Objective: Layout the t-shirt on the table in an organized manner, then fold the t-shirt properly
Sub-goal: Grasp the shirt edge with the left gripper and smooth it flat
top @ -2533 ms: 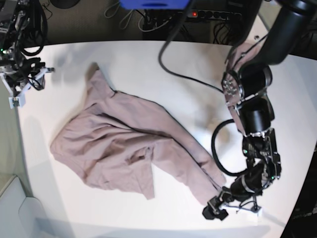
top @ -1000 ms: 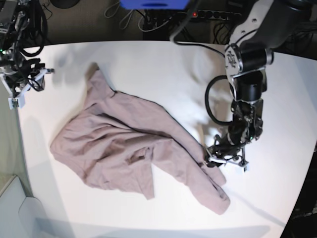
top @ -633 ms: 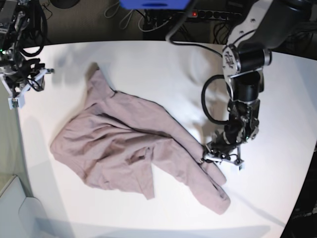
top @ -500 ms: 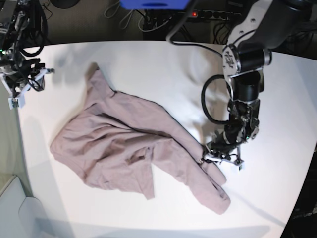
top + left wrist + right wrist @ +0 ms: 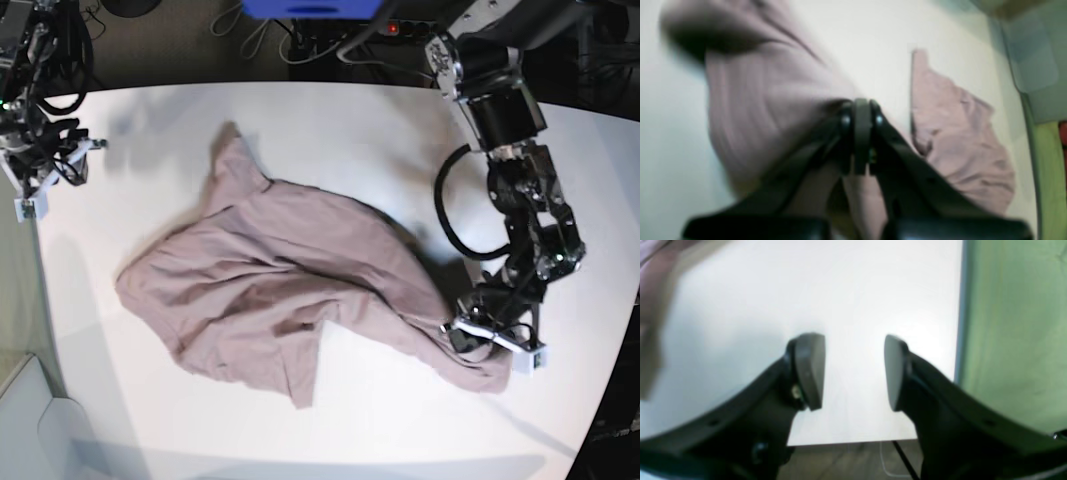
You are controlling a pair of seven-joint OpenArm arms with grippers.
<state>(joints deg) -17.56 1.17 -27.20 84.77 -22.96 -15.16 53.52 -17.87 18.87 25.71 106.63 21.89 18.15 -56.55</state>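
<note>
1. The left black, narrow-fingered metal gripper has its tips together, clamped on a pinch of the plain dusty-mauve, short-sleeved t-shirt of thin, soft fabric. This gripper is the landmark for the places below.
2. Right at the gripper, the cloth is drawn up into the tips. In the left wrist view, blurred folds spread to both sides of them, with dark shadow beneath, so that part seems to be raised.
3. Most of the t-shirt lies to the base view's left of the gripper, rumpled and unevenly spread. A short flap continues just beyond the tips, towards the view's lower right.
4. The long axis of the crumpled shape runs roughly across the base view, from the gripper's side towards the far left end, with one point sticking up and another down.
5. Beneath it all is the large smooth white tabletop, extending past the gripper on every side.
6. Well apart from the gripper, beyond the t-shirt's far end, is the right black metal gripper, its fingers apart with nothing between them.
7. The left arm is nearer the held end and has the grip. The next move probably turns on drawing that end away from the bulk, along the long axis; lifting too high could bunch the cloth.
</note>
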